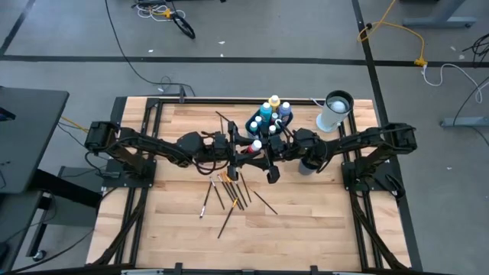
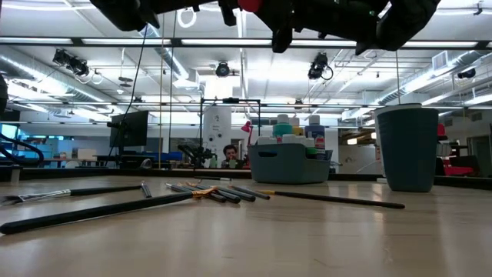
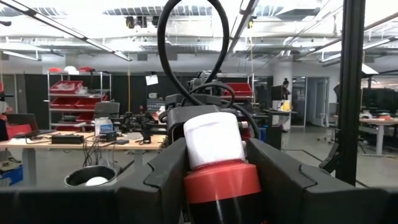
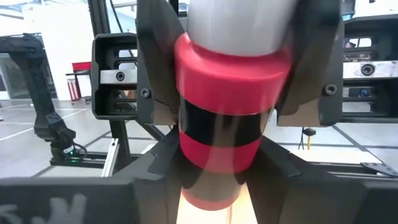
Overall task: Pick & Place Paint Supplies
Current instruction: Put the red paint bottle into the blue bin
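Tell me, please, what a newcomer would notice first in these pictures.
Both arms meet above the table's middle, with a red paint bottle between the left gripper and the right gripper. Behind them, a dark bin holds more bottles, and brushes lie scattered on the wooden table.

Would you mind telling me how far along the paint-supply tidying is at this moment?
Done: several paint bottles stand in the dark bin. In hand: a red bottle is held above the table between the left gripper and right gripper, apparently a handover. Left: the brushes lie scattered on the table, none visibly in the bin.
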Controlling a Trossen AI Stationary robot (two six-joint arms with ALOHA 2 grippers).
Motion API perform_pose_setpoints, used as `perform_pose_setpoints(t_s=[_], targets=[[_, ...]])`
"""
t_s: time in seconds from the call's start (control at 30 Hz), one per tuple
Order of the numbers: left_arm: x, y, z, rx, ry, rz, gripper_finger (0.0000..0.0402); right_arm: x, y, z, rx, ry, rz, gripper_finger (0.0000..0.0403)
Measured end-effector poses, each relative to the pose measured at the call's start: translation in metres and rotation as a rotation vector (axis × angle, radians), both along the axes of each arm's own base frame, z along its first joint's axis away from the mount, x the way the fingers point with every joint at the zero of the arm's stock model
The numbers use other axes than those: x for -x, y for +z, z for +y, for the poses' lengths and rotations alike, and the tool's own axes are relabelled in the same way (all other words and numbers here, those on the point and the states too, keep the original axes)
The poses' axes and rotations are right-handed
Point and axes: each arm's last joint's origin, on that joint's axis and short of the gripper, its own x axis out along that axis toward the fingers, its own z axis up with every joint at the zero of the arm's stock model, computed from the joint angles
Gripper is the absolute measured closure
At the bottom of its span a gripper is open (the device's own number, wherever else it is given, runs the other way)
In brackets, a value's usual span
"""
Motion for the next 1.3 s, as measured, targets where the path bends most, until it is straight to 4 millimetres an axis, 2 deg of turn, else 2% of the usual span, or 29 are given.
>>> perform_pose_setpoints(t_s=[0.17, 0.3, 0.57, 0.77, 0.93, 1.1, 1.3], targets=[[0.000, 0.000, -0.003, 0.000, -0.008, 0.000, 0.0234, 0.003, 0.003, 0.000, 0.005, -0.001, 0.020, 0.0275], [0.000, 0.000, -0.003, -0.040, 0.002, 0.007, 0.0218, 0.010, 0.008, 0.000, 0.065, -0.012, 0.081, 0.0276], [-0.002, -0.011, -0.002, -0.075, 0.054, 0.146, 0.0175, 0.036, 0.011, -0.002, 0.175, -0.114, 0.333, 0.0276], [-0.003, -0.019, 0.000, -0.023, 0.100, 0.230, 0.0160, 0.048, 0.001, -0.005, 0.271, -0.214, 0.521, 0.0276], [-0.005, -0.025, 0.009, 0.032, 0.126, 0.260, 0.0160, 0.046, -0.005, -0.005, 0.390, -0.232, 0.547, 0.0274], [-0.005, -0.029, 0.013, -0.004, 0.179, 0.314, 0.0165, 0.044, -0.005, -0.007, 0.398, -0.283, 0.539, 0.0273], [-0.005, -0.026, 0.014, -0.041, 0.195, 0.286, 0.0184, 0.044, -0.005, -0.007, 0.399, -0.283, 0.539, 0.0272]])
